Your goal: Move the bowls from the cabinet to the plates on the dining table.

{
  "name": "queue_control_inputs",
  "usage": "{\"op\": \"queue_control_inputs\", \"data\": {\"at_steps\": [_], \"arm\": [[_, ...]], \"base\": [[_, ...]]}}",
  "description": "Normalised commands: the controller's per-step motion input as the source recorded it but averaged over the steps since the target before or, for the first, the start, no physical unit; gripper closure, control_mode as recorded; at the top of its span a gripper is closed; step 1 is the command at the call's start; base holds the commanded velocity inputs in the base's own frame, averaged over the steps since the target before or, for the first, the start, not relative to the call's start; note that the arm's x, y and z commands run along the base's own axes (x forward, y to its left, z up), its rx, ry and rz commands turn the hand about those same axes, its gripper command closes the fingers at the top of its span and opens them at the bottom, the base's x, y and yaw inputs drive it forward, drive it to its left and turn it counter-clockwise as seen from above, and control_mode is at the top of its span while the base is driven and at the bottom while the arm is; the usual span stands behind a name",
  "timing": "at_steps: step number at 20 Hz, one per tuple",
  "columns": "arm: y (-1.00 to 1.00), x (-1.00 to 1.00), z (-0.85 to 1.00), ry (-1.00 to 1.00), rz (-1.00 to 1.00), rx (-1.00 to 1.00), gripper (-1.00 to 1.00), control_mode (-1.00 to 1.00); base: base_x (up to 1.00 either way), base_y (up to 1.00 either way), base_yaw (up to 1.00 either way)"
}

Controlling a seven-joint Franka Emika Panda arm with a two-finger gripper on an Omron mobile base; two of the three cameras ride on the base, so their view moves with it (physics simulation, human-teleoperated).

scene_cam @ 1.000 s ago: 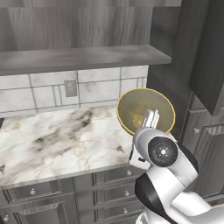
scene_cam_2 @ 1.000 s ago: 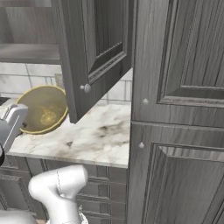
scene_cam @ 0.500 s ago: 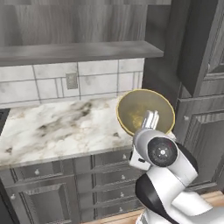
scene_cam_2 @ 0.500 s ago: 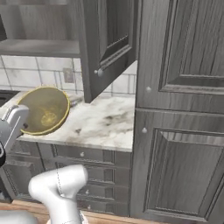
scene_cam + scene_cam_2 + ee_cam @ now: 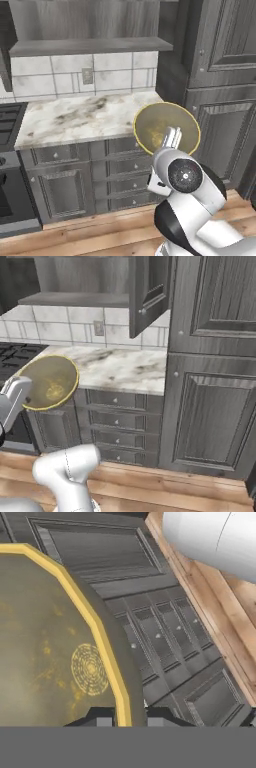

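- The two-finger gripper (image 5: 129,716) is clamped on the rim of the glossy olive-yellow round bowl (image 5: 161,126) — held tilted in the air.
- The bowl hangs beyond the front edge of the white-and-brown marble worktop (image 5: 85,116), before the grey drawer units (image 5: 122,421).

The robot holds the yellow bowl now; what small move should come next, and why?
Probably keep the jaws shut and let the base back away and turn toward the dining table. The gripper pinches the rim of the tan bowl, already out of the cabinet and held in front of the drawers; neither plates nor table are in sight here.
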Motion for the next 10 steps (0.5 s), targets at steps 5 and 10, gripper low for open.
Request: {"op": "queue_control_inputs", "data": {"at_steps": [5,10], "arm": [[0.0,0.0,0.0,0.0,0.0,0.0,1.0,1.0],[0.0,0.0,0.0,0.0,0.0,0.0,1.0,1.0]], "base": [[-0.6,0.43,0.26],[-0.05,0.74,0.58]]}}
